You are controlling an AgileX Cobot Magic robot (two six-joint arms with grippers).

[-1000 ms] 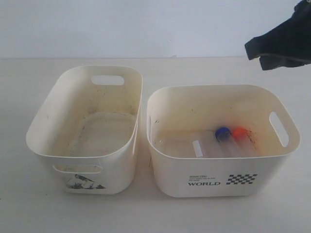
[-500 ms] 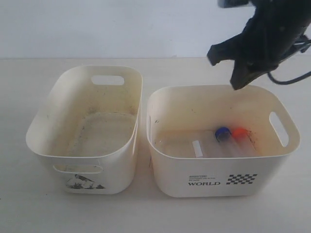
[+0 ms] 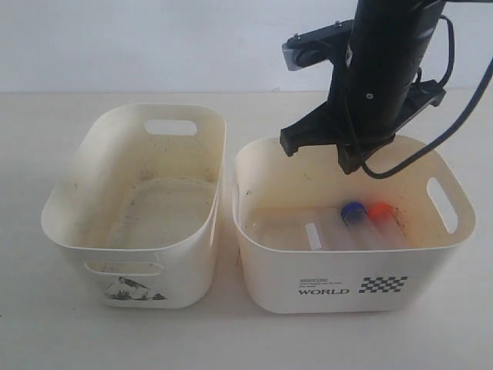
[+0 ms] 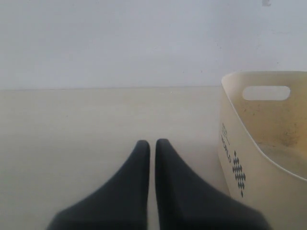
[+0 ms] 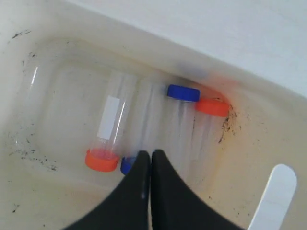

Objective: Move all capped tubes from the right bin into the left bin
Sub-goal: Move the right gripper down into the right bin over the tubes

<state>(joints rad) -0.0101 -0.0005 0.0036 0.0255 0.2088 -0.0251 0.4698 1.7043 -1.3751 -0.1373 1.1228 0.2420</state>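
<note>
The capped tubes (image 3: 362,230) lie flat on the floor of the right bin (image 3: 266,281), the cream one printed "WORLD", packed side by side with their long axes running near to far, slightly slanted. Two of them point their caps at the far wall: a blue cap (image 3: 353,212) and, just to its right and touching it, an orange-red cap (image 3: 378,210), with the clear bodies stretching back toward the near wall. To their left the labelled tube (image 3: 313,235) points the other way; its white strip runs along its length, and the right wrist view shows its orange cap (image 5: 101,160) at the near end. Beside that cap a sliver of a second blue cap (image 5: 126,164) shows, mostly hidden, so I cannot tell much about its tube. The right gripper (image 5: 151,154) hangs above the bin's middle with its dark fingers pressed together and nothing between them, clear of the tubes. The left gripper (image 4: 152,143) is closed on nothing too, well above bare table. The left bin (image 3: 185,281), with the dark picture print, stands just to the left of the other, its floor speckled with grime. Both rest on a pale beige tabletop (image 3: 231,343), matte and plain, before a white wall (image 3: 154,46).
</note>
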